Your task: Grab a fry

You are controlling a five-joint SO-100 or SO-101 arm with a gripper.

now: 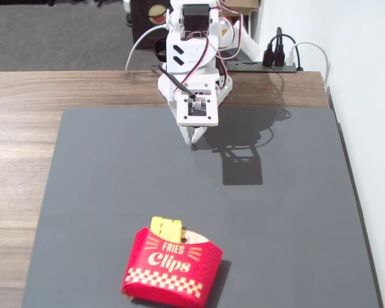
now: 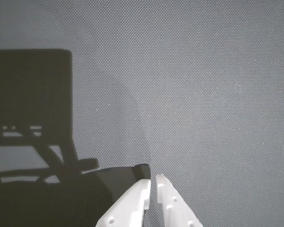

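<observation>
Fixed view: I'm at the start, jaws nearly together; next I must open and reach the fry [image 1: 165, 226].

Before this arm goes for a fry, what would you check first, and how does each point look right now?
1. Fries in sight, poking out of the red carton: ok.
2. Hand empty: ok.
3. Hand open enough to take a fry: not ok; in the wrist view the fingers are nearly together.
4. Hand near the fries: not ok, it is at the mat's far edge.
5. Mat between hand and carton bare: ok.
6. Fries loose in the carton: cannot tell.
</observation>
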